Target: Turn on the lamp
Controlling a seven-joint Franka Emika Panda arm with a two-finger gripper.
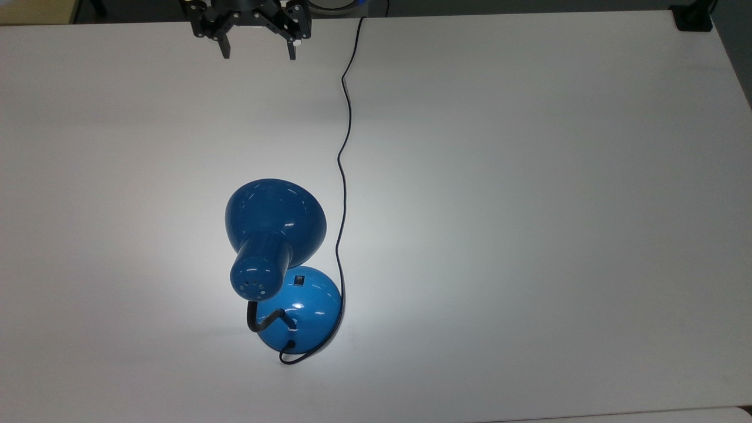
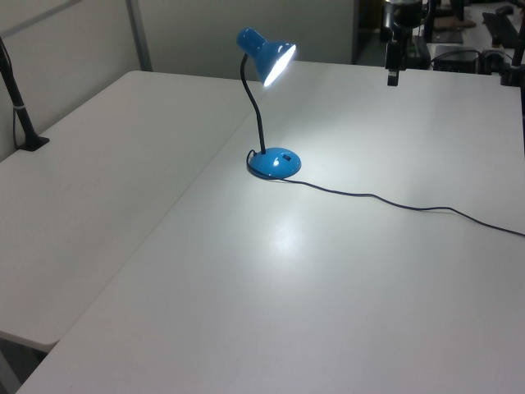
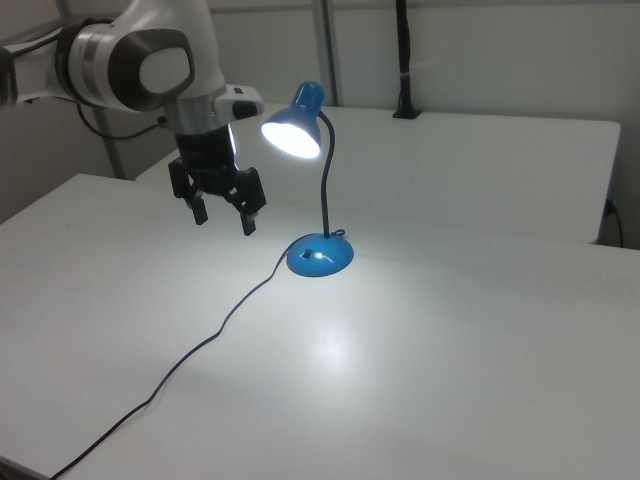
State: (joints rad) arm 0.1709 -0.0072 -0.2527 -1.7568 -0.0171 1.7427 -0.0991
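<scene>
The blue desk lamp (image 1: 276, 235) stands on the white desk (image 1: 529, 205), slightly toward the top view's left of centre. The lamp is lit: its shade (image 3: 293, 130) glows and a bright patch falls on the desk. Its black cord (image 1: 342, 153) runs across the desk. The end effector (image 3: 222, 218) hangs above the desk, well apart from the lamp, fingers spread wide and empty.
</scene>
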